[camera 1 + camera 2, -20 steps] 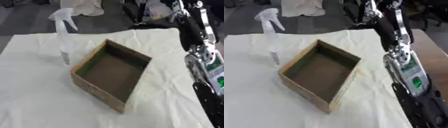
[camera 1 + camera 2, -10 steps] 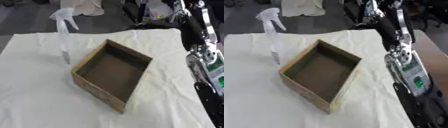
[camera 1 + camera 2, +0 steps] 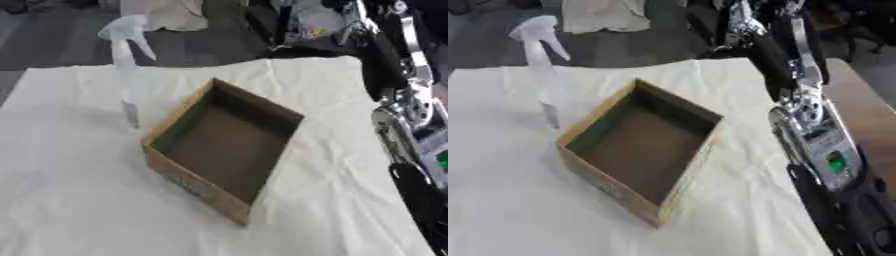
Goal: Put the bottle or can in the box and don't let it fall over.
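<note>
Spray bottle, tall and thin with a heavy trigger head, is standing upright on the cloth-covered counter, just beside the open box. A high or glancing grab is likely tipping it. Only the right arm is showing; I cannot tell its fingers' state.

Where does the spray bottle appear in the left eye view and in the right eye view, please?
Left eye view: the spray bottle stands upright in the upper left, just beyond the left corner of the cardboard box, on the white cloth.
Right eye view: the same bottle stands nearer the picture's left edge, again upper left.
Shared landmark: the open box, right of the bottle in both views.
</note>
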Motion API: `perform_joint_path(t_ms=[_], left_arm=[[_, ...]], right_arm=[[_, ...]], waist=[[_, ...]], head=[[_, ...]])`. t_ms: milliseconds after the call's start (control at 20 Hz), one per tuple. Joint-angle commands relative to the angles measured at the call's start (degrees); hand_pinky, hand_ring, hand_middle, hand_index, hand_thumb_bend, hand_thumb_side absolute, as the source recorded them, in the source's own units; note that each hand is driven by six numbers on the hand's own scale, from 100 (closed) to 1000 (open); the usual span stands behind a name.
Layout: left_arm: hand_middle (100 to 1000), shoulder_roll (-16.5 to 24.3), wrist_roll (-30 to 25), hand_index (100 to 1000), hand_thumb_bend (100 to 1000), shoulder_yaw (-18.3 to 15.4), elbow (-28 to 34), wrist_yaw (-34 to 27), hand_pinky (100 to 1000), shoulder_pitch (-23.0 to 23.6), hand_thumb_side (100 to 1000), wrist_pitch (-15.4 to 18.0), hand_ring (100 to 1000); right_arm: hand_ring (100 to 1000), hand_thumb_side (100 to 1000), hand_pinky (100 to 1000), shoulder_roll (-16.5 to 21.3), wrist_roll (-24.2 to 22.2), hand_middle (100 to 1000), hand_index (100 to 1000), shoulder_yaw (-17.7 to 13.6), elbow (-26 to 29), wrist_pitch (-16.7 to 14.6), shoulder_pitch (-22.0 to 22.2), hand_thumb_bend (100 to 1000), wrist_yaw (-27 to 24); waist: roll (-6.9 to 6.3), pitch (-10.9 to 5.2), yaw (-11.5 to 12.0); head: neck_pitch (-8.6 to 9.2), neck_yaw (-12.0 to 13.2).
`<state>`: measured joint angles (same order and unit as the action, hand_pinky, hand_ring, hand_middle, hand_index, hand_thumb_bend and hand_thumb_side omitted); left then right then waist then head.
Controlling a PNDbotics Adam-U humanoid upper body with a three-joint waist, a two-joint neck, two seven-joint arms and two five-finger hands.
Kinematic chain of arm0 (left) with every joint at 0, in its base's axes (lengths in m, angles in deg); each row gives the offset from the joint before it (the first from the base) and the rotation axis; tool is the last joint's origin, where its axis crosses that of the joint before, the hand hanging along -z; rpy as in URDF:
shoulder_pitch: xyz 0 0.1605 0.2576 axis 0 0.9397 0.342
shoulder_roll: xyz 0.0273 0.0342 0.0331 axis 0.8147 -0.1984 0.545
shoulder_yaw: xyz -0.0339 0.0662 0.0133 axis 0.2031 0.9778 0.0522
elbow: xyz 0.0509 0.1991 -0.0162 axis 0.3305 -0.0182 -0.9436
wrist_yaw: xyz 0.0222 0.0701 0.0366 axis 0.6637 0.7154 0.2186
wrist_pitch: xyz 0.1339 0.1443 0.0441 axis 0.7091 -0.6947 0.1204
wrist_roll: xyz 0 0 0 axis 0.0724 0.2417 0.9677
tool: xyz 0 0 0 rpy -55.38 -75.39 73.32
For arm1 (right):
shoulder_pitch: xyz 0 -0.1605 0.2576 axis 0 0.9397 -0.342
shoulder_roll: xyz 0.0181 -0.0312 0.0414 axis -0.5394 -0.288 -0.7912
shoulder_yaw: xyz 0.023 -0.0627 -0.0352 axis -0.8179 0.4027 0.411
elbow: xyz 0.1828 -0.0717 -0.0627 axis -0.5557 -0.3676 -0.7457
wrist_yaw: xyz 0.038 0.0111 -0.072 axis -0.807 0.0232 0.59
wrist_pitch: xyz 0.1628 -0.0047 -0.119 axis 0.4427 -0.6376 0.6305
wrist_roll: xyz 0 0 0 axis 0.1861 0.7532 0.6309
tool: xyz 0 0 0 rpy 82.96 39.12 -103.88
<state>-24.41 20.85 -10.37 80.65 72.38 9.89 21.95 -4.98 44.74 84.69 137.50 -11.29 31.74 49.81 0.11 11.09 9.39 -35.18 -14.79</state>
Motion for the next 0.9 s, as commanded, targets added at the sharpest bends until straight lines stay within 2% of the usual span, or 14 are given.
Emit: perform_joint_path(t_ms=[50,250,400,650,900], left_arm=[[774,3.8,-6.0,825,100,1.0,-1.2,0.5,882,-1.5,964,-0.2,778],[801,4.6,-18.2,848,100,2.6,-2.2,1.3,895,-3.2,1000,-0.9,810],[804,4.1,-25.8,847,100,2.0,-2.9,1.8,897,-5.6,1000,-1.1,813],[804,3.4,-31.7,843,100,1.5,-5.3,2.1,894,-11.0,1000,-1.0,815],[809,1.9,-34.8,850,100,1.7,-9.7,5.3,892,-16.6,994,-1.0,823]], right_arm=[[740,455,923,2.1,0.0,786,810,-0.3,1.3,0.2,-0.4,100,0.5],[739,460,923,2.4,-0.5,784,809,0.0,1.3,0.6,-0.5,100,0.5],[739,461,923,2.6,-1.0,784,809,0.1,1.3,0.8,-0.4,100,0.7],[738,462,923,2.7,-1.3,782,808,0.3,1.3,1.0,-0.5,100,0.7],[738,457,922,3.1,-1.6,780,807,0.4,1.3,1.2,-0.4,100,1.0]], waist=[[-0.46,-1.04,0.2],[-0.76,-1.17,0.3],[-0.86,-1.24,0.5],[-1.13,-1.35,0.8],[-1.32,-1.37,1.2]], head=[[0.01,-0.4],[0.02,-0.3],[-0.04,-0.3],[-0.24,-0.1],[-0.21,0.4]])
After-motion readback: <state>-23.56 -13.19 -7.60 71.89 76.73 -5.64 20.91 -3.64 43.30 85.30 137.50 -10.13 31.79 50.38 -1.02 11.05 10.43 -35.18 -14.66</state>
